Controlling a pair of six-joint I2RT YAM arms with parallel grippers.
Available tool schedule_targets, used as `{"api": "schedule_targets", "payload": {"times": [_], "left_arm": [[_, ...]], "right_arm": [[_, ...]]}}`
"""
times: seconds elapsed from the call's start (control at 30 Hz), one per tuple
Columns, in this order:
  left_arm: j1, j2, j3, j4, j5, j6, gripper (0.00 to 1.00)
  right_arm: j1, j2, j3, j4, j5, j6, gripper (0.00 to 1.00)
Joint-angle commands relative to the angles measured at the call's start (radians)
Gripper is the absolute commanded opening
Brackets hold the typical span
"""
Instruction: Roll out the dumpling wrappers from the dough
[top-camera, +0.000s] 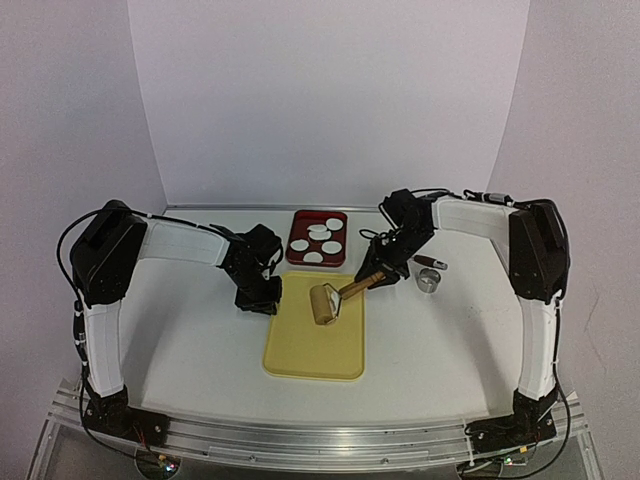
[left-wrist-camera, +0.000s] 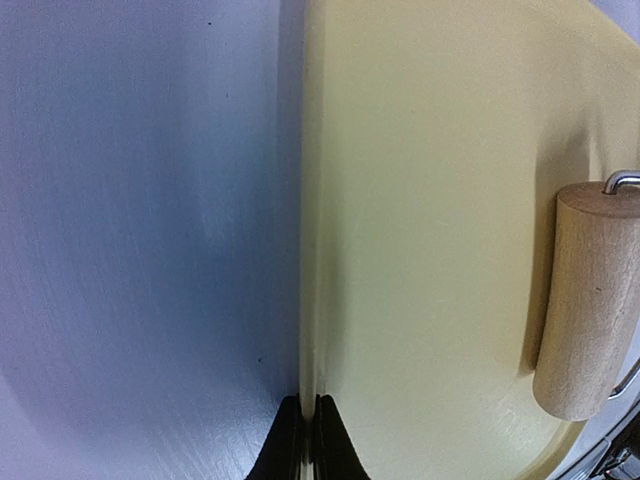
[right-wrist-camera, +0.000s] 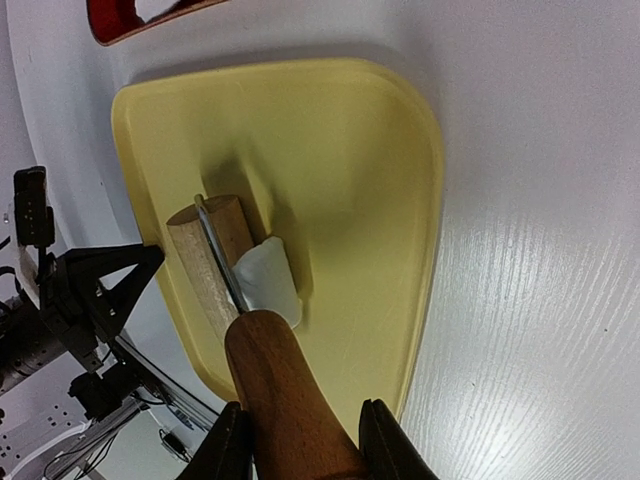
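Dumpling wrappers (top-camera: 322, 232), several thin round white discs, lie flat in a shallow red tray (top-camera: 292, 258) at the far side of the white table (top-camera: 190, 340) in the top view. Just in front of the tray sits a smooth yellow board (top-camera: 310, 350) with rounded corners. A wooden roller (top-camera: 325, 303) rests on the board's far end, and the right gripper (top-camera: 374, 273) holds its handle. The left gripper (top-camera: 258, 300) is down at the board's left edge. A small shiny metal ring (top-camera: 428, 281) stands to the right of the board.

From the left wrist, the left gripper (left-wrist-camera: 308, 440) has its black jaws drawn together right at the board's (left-wrist-camera: 420, 200) raised rim; whether they pinch the rim cannot be told. The roller's pale cylindrical drum (left-wrist-camera: 585, 300) lies on the board, with a bent metal wire at its end.

From the right wrist, the right gripper (right-wrist-camera: 300, 445) clamps the glossy brown handle (right-wrist-camera: 285, 380) between its fingers (right-wrist-camera: 385, 445). The dough (right-wrist-camera: 268, 282), a small soft white sheet, curls against the drum on the board (right-wrist-camera: 350, 180).
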Motion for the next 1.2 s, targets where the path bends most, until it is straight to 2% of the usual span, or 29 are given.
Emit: {"api": "schedule_targets", "payload": {"times": [0.0,0.1,0.23,0.37,0.43,0.73,0.93,1.0,1.17], "left_arm": [[-0.002,0.012,0.011,-0.020,-0.008,-0.003,0.00],[-0.002,0.006,0.004,-0.021,-0.020,-0.002,0.00],[-0.002,-0.013,-0.013,-0.016,-0.065,0.040,0.00],[-0.002,-0.040,-0.029,-0.003,-0.098,0.111,0.00],[-0.002,-0.052,-0.038,0.013,-0.116,0.170,0.00],[-0.001,-0.017,0.042,0.007,-0.199,0.512,0.00],[-0.002,0.041,0.131,0.018,-0.184,0.602,0.00],[-0.001,0.053,0.170,0.018,-0.179,0.576,0.06],[-0.001,0.026,0.207,0.005,-0.160,0.419,0.33]], "right_arm": [[0.022,0.048,-0.020,-0.215,0.439,-0.057,0.00],[0.036,0.006,0.026,-0.210,0.371,-0.071,0.00],[0.044,-0.054,0.058,-0.142,0.180,-0.073,0.00],[0.051,-0.101,0.080,-0.089,0.000,-0.071,0.00],[0.059,-0.128,0.089,-0.080,-0.039,-0.081,0.00],[0.063,-0.299,0.023,-0.079,-0.013,-0.050,0.00],[0.062,-0.369,-0.060,-0.082,0.061,-0.042,0.00],[0.063,-0.382,-0.074,-0.095,0.083,-0.055,0.00],[0.065,-0.381,-0.048,-0.170,0.125,-0.147,0.00]]}}
